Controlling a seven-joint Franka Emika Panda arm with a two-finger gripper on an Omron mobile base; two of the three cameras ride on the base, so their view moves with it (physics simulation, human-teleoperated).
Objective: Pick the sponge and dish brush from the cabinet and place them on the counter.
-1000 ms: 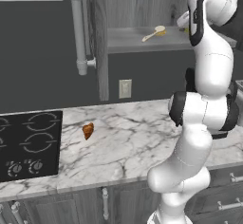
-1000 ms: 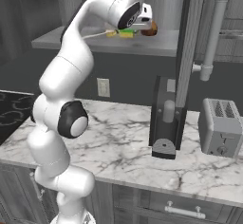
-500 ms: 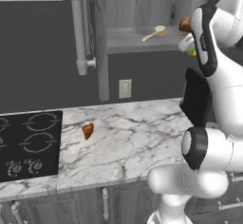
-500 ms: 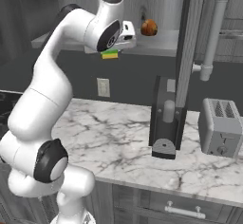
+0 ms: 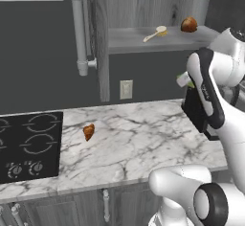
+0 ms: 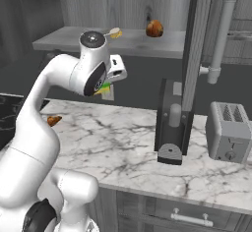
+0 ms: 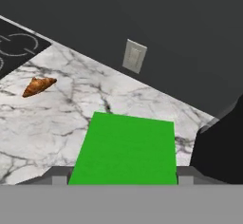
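Gripping the sponge [image 7: 124, 149] between its jaws, the gripper [image 7: 124, 173] hangs above the counter [image 7: 57, 123], and that green slab fills the lower middle of the hand view. Over in the left base view, the dish brush [image 5: 154, 34] lies on the cabinet [image 5: 143, 38] shelf near top centre, a brown lump [image 5: 189, 24] to its right. Down on the marble, left of centre, sits a small pastry [image 5: 88, 131].

The bench [image 5: 143, 148] is smooth white marble with grey veins. The cabinet [image 5: 143, 5] shows matt grey wood grain (its bar handle [image 5: 79, 28] looks like brushed metal). The sponge [image 7: 124, 149] is flat, matt green; the cooktop [image 5: 28, 146] is glossy black.
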